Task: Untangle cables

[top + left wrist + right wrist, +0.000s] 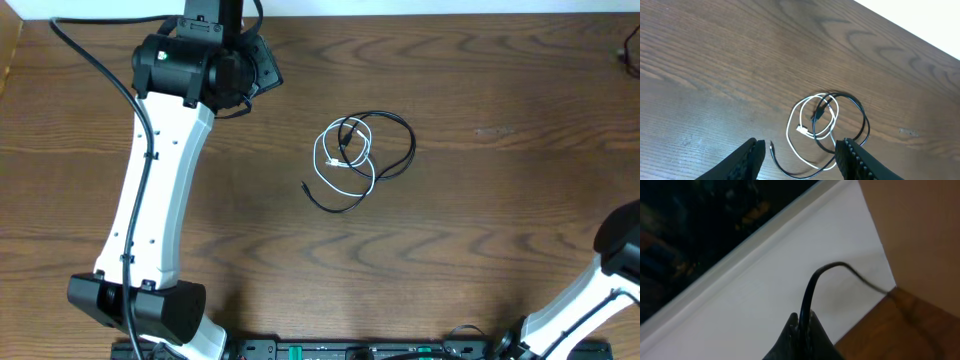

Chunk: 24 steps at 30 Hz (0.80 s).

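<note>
The black cable (404,135) and the white cable (320,152) lie looped together at the middle of the table. In the left wrist view the white cable (790,131) forms a loop crossed by the black cable (866,122). The black cable's free plug end (771,144) lies near my left finger. My left gripper (801,159) is open and empty, above and short of the cables; in the overhead view it (266,68) is up and left of them. My right gripper (804,325) is shut, far from the cables.
A thick black wire (812,287) lines up with the right fingertips and runs to the table corner (905,302); I cannot tell if it is pinched. Behind it are a white wall and a brown panel. The right arm (610,270) sits at the table's right edge.
</note>
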Motion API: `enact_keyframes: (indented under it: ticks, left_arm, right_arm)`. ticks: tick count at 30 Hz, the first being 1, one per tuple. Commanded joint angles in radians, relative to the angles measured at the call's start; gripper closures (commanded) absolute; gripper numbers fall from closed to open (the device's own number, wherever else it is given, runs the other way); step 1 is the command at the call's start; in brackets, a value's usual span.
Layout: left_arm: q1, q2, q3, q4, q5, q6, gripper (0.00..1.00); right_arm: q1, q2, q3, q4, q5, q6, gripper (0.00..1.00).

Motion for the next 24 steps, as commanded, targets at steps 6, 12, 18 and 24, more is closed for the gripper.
enact_keyframes:
  ticks: [6,12,18,24]
  left_arm:
    - [0.000,0.010,-0.005,0.041,0.008,0.013,0.49]
    - [0.000,0.037,-0.005,0.080,0.009,0.013,0.49]
    - [0.000,0.052,-0.005,0.103,0.009,0.013,0.49]
    - [-0.001,0.052,-0.005,0.105,0.009,0.013,0.49]
  right_arm:
    - [-0.009,0.264,0.003,0.059,0.088,0.027,0.98]
    - [-0.017,0.362,0.003,0.050,0.170,0.028,0.45]
    - [-0.019,0.342,0.006,-0.007,0.122,-0.002,0.01]
    - [-0.021,0.237,0.007,-0.175,0.128,-0.017,0.01]
